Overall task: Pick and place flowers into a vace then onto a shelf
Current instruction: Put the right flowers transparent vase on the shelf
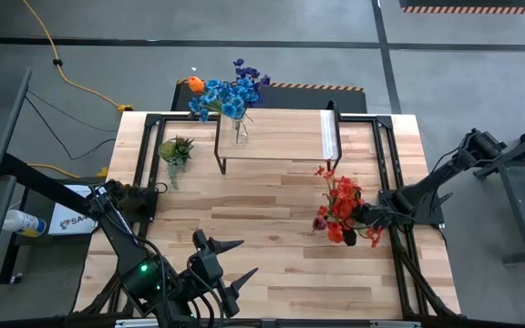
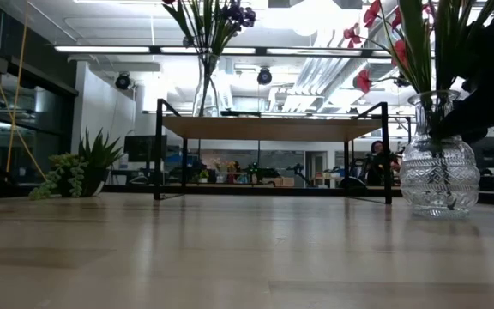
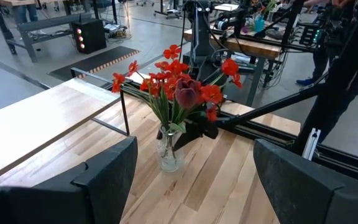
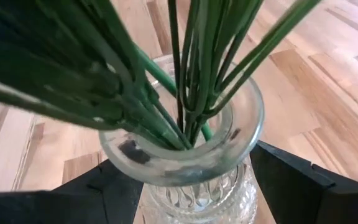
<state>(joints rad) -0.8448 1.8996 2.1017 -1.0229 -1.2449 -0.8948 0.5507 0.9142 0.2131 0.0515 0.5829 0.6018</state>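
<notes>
Counter (image 1: 272, 264): carrying the shelf, two vases and a small spiky plant (image 1: 176, 150)
Shelf (image 1: 281, 137): standing at the counter's far side, with a slim vase (image 1: 240, 130) of blue, purple and orange flowers (image 1: 226, 91) sitting on its left end
Red flowers (image 1: 340, 210): standing in a round glass vase (image 2: 438, 167) on the counter, right of centre, off the shelf
Right end effector (image 4: 185, 186): its fingers are sitting either side of the glass vase; whether they are clenching it, I cannot tell
Left end effector (image 1: 231, 264): hovering released over the counter's near edge
</notes>
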